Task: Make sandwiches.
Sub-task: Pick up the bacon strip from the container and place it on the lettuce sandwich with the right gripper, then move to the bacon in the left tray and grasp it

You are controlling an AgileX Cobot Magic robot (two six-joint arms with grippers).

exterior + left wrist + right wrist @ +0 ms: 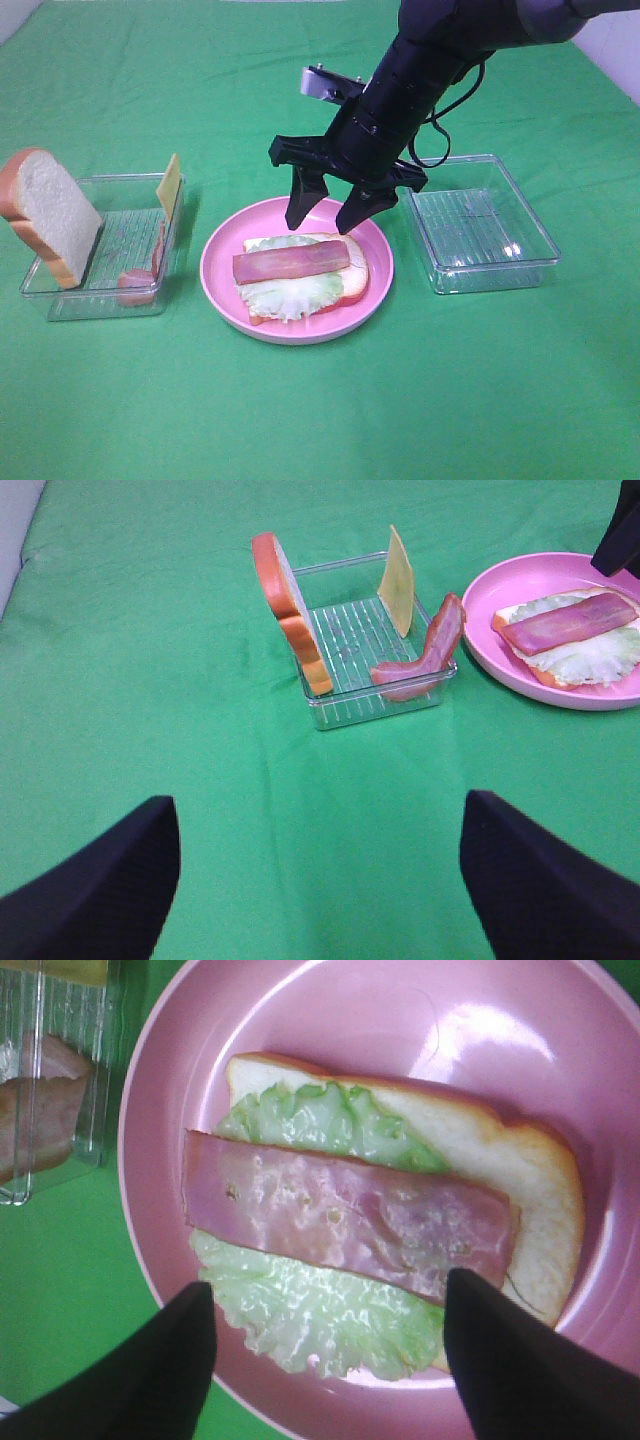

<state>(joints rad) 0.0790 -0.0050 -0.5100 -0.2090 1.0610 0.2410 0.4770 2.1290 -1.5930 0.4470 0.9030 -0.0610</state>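
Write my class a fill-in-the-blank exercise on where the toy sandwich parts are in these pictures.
On the round pink plate, the pink-red ham strip lies on the pale green ____.
The yellow cheese square stands in the clear plastic tray on the plate's ____ in the high view.
The right end effector hovers above the plate with jaws ____.
Missing words: lettuce; left; open.

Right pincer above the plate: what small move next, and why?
Probably lift the right pincer clear of the plate: it is open and empty, the ham already lies on the lettuce, and the cheese waits in the tray.
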